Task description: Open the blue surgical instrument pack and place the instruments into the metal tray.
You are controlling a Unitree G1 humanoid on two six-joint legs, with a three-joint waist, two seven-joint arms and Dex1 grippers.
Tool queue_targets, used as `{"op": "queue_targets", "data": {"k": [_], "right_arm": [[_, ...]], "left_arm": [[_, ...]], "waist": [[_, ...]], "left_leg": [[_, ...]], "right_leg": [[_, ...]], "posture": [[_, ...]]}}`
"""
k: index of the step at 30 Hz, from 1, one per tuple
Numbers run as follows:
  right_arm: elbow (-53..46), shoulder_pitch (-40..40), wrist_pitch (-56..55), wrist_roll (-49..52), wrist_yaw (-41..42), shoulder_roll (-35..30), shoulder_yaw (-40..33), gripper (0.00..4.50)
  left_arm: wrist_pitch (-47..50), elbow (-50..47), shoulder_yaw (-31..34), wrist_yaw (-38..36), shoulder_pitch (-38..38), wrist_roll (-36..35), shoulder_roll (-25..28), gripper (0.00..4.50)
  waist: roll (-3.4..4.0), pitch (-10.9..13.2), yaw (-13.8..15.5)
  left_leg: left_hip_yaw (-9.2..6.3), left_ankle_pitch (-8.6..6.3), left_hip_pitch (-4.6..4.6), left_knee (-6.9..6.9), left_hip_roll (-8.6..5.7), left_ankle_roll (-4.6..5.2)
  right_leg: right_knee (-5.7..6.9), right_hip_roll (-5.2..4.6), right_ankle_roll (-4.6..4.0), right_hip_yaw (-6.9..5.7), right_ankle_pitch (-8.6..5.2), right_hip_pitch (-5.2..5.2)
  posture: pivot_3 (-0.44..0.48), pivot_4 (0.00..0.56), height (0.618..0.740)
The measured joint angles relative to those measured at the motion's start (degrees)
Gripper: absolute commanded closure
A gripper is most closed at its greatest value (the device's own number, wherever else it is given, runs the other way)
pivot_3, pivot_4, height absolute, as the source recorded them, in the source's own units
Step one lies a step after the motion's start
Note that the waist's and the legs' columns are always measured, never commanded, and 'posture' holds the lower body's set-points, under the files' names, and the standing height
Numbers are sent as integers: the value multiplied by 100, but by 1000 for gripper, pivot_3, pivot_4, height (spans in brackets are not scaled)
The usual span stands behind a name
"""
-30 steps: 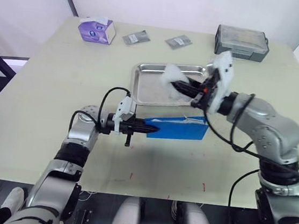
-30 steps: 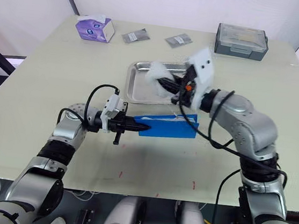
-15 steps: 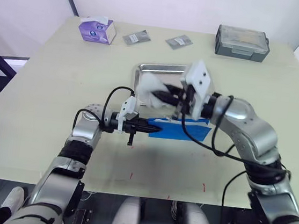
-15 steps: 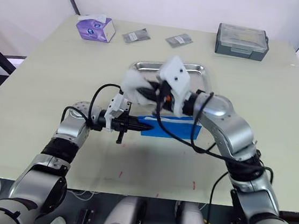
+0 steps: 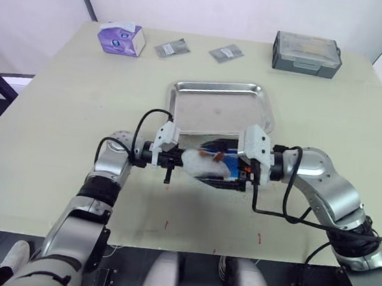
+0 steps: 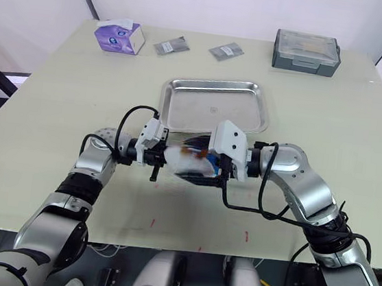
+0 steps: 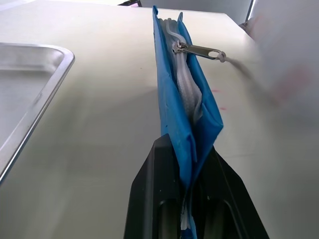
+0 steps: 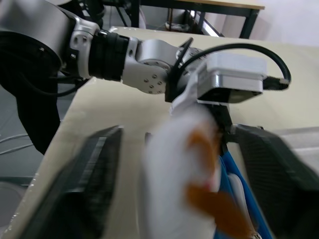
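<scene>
- Left claw: closed tight on the edge of the blue pack, which stands on edge.
- Right claw: open around the white plush charm, above the pack.
- Pack sits on the desk, just in front of the metal tray.

Pack just before the tray, between both end effectors
</scene>
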Motion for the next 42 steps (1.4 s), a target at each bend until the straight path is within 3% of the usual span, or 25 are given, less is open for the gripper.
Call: {"op": "queue_targets", "data": {"k": [9, 17, 28, 38, 42], "right_arm": [[32, -2, 98, 395, 100, 1, -488, 124], [983, 334, -55, 663, 446, -583, -1576, 124], [2030, 889, -538, 334, 822, -617, -1575, 124], [2722, 1012, -1318, -304, 872, -148, -1225, 124], [2877, 1010, -1427, -351, 864, -66, -1199, 1351]], "left_arm": [[-13, 27, -6, -16, -13, -1, 0, 4500], [-15, 26, -7, -14, -14, -2, 2, 4500], [-19, 42, -18, 12, -40, 28, -50, 4500], [-24, 54, -19, -22, -77, 58, -45, 4500], [-24, 54, -19, -23, -79, 59, -44, 4500]], "waist": [[0, 0, 3], [0, 0, 10], [-1, 0, 16], [0, 0, 11], [0, 0, 11]], "left_leg": [[0, 0, 0, 0, 0, 0], [5, 0, 1, -1, 0, 0], [10, 0, 2, 0, -1, 0], [10, 1, 3, 0, 0, -2], [10, 1, 4, 0, 0, -2]], "right_leg": [[0, 0, 0, 0, 0, 0], [-1, 0, 0, 4, 0, 1], [0, -1, 1, 8, 0, 1], [1, -1, 0, 8, 0, 1], [1, -1, 0, 8, 0, 1]], "posture": [[0, 150, 734], [0, 150, 734], [0, 150, 734], [0, 150, 734], [0, 150, 734]]}}
